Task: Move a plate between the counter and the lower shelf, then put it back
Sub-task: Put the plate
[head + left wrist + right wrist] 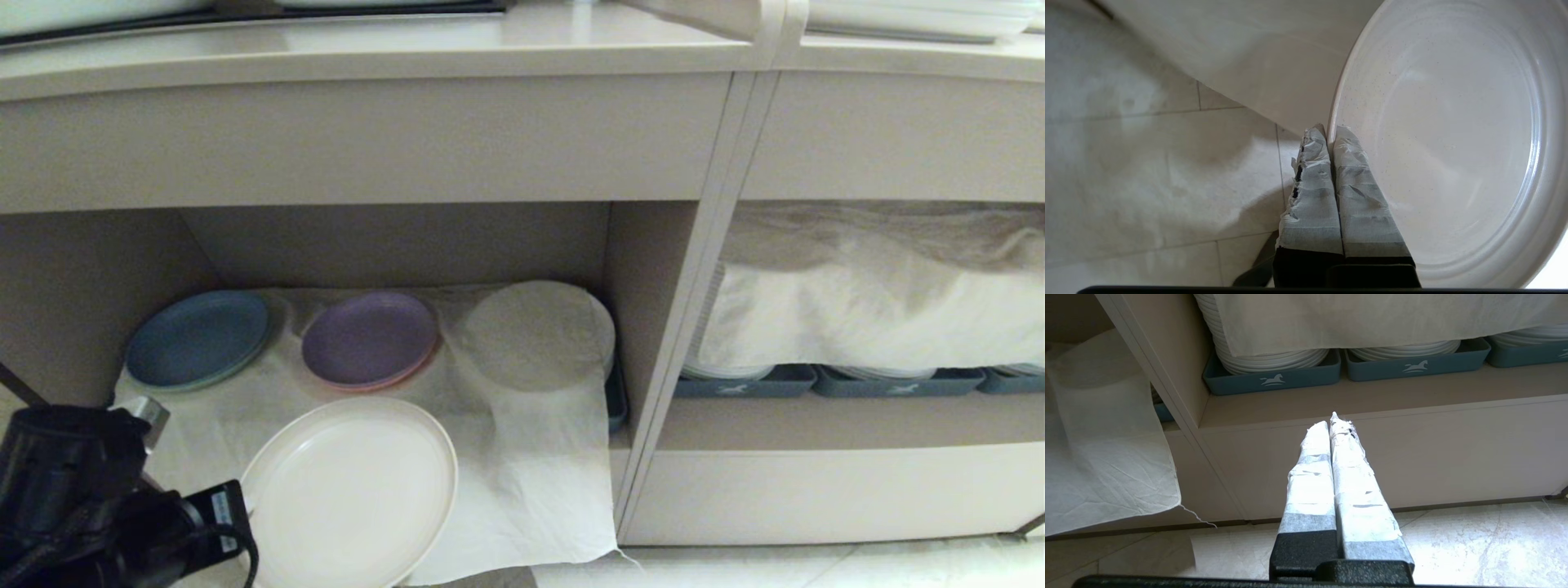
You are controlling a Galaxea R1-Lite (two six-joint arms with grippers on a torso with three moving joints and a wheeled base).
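My left gripper (243, 500) sits at the lower left of the head view, shut on the near-left rim of the cream plate (351, 490). In the left wrist view its taped fingers (1329, 132) pinch the rim, one inside and one outside the plate (1453, 134). The plate is held roughly level at the front of the lower shelf (392, 245), over its white cloth (531, 474). Whether it touches the cloth I cannot tell. The counter (367, 49) runs across the top. My right gripper (1330, 424) is shut on nothing, low before the right-hand bay.
At the back of the shelf lie a blue plate (198, 339), a purple plate (369, 339) and a cloth-covered stack (539, 335). An upright divider (678, 327) separates the right bay, where blue-grey trays (747, 381) hold white stacked plates (1257, 359) under another cloth (873, 302).
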